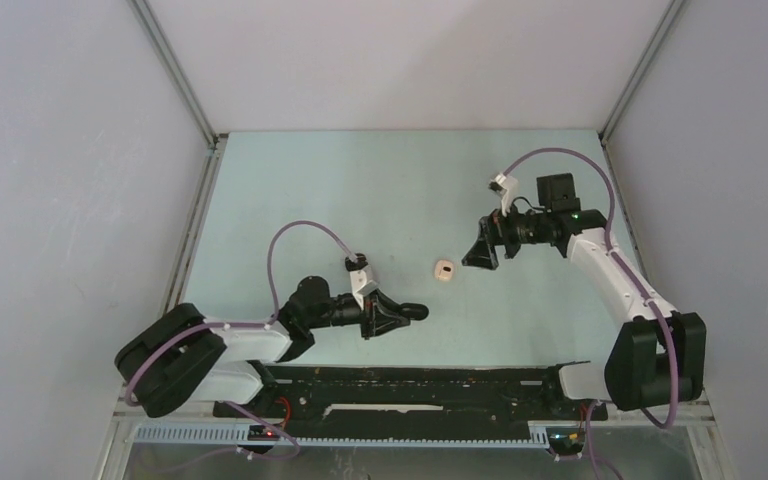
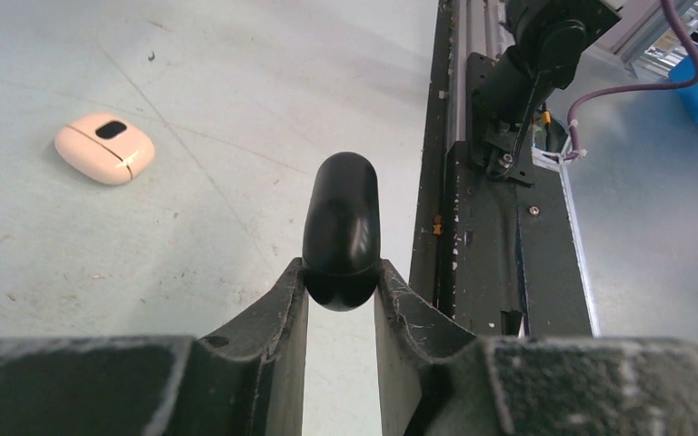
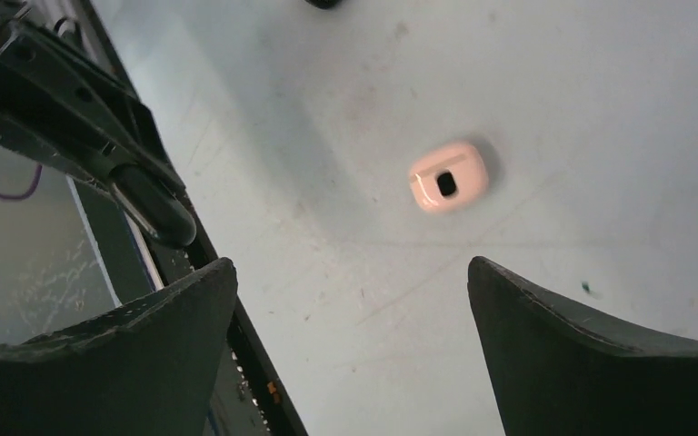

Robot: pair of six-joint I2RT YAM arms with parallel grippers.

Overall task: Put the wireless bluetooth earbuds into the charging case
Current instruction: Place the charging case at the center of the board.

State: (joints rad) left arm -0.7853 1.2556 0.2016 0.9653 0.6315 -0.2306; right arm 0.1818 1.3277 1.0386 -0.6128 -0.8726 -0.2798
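My left gripper (image 1: 400, 313) is shut on a glossy black pebble-shaped charging case (image 1: 415, 312), closed, sticking out past the fingertips well above the table. In the left wrist view the case (image 2: 341, 218) sits pinched between the jaws (image 2: 342, 272). A pinkish-beige closed case (image 1: 444, 270) with a small dark patch lies on the table between the arms; it also shows in the left wrist view (image 2: 104, 148) and the right wrist view (image 3: 448, 176). My right gripper (image 1: 475, 258) is open and empty, hovering right of the beige case (image 3: 350, 272). No earbuds are in view.
The black rail (image 1: 410, 385) runs along the table's near edge, close to the left gripper. In the right wrist view, a dark object (image 3: 325, 3) is cut off by the top edge. Grey walls enclose the pale blue table (image 1: 390, 190).
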